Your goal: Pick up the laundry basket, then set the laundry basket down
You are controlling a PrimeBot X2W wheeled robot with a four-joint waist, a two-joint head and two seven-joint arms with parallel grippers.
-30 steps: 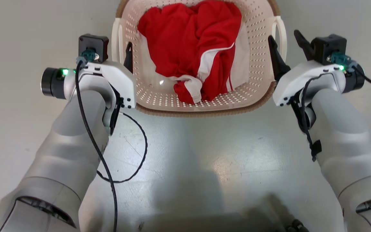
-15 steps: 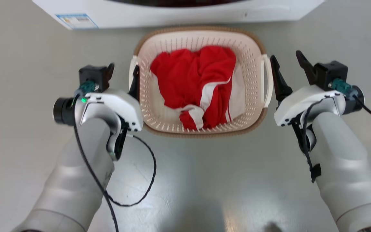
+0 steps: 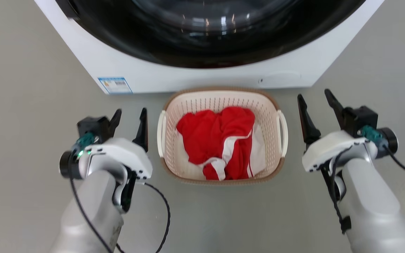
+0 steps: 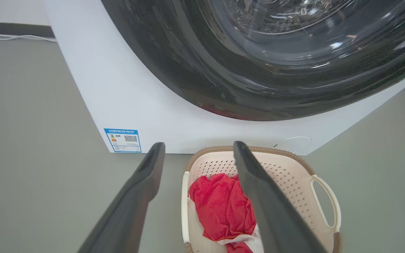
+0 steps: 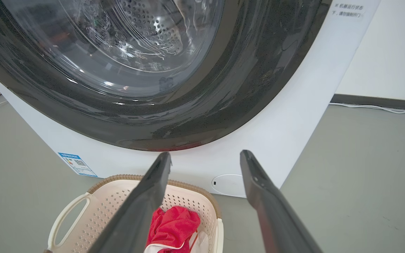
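Note:
The laundry basket (image 3: 220, 102) is cream-white and perforated, with a brown woven rim and white loop handles. It stands on the grey floor in front of the washing machine and holds a red and white garment (image 3: 220, 140). My left gripper (image 3: 129, 117) hangs open to the left of the basket, clear of its left handle (image 3: 161, 133). On the other side my right gripper (image 3: 315, 100) is open too, apart from the right handle (image 3: 282, 131). The left wrist view shows the laundry basket (image 4: 294, 172) below the fingers. In the right wrist view the laundry basket (image 5: 118, 196) lies at the lower left.
A white washing machine (image 3: 135, 70) with a large dark round door (image 3: 209, 31) stands just behind the basket. A blue label (image 3: 115, 85) is stuck at its lower left corner. A wall with a dark skirting and a white cable (image 5: 381, 105) runs behind the machine.
The head camera has risen and tilted, so the basket looks smaller and the washing machine has come into view. Both grippers stay open and have drawn away from the basket's handles.

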